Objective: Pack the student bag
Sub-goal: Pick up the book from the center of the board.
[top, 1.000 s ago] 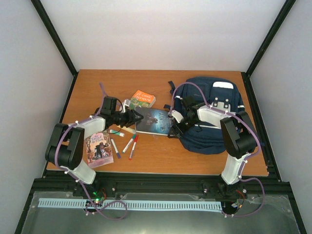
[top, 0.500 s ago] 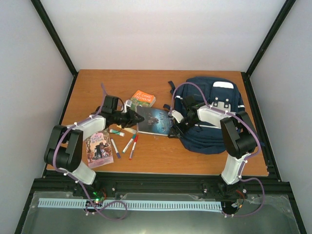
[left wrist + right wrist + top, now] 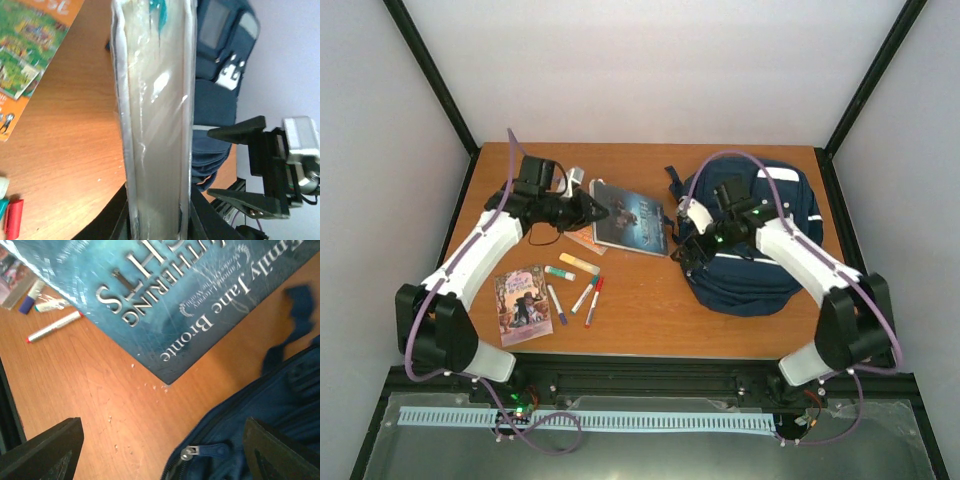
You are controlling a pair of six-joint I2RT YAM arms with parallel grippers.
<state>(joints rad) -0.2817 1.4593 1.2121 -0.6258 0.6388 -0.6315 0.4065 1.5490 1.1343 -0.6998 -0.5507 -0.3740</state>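
The student bag, navy with white stripes, lies at the right of the table. It also shows in the left wrist view and the right wrist view, with its zip pull showing. My left gripper is shut on the edge of a dark teal book, holding it tilted above the table. The book's page edge stands between the jaws. Its cover reads Wuthering Heights. My right gripper is open and empty over the bag's left edge.
An orange book lies partly under the held book, also in the left wrist view. An illustrated book and several markers lie at the front left. A red-capped marker shows on the wood.
My left gripper has lifted the dark teal book off the table and carried it toward the back. My right arm has stretched out, its gripper staying by the bag's left edge.
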